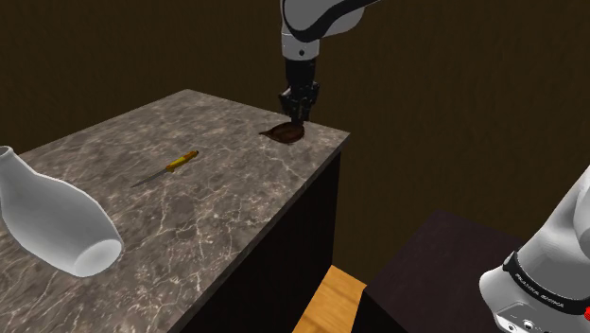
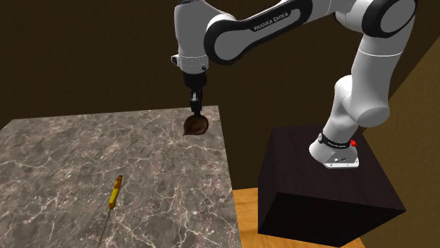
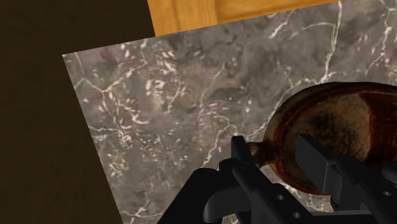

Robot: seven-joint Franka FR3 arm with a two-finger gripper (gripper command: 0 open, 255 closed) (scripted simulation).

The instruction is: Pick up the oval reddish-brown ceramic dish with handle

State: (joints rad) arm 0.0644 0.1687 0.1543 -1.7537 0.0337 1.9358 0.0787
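Observation:
The reddish-brown oval dish (image 1: 284,131) lies at the far corner of the marble counter (image 1: 189,218), close to its edge. My black gripper (image 1: 297,117) comes straight down onto it. In the second exterior view the gripper (image 2: 195,108) meets the top of the dish (image 2: 195,127). In the wrist view the fingers of the gripper (image 3: 275,151) clasp the rim of the glossy dish (image 3: 347,121) where its short handle joins, one finger outside and one inside the bowl. I cannot tell whether the dish is touching the counter.
A yellow-handled screwdriver (image 1: 178,163) lies mid-counter, and a large white vase (image 1: 57,222) lies on its side nearer the camera. The counter drops off just beyond the dish to a wooden floor (image 1: 331,303). The dark stand (image 2: 321,183) sits beside the counter.

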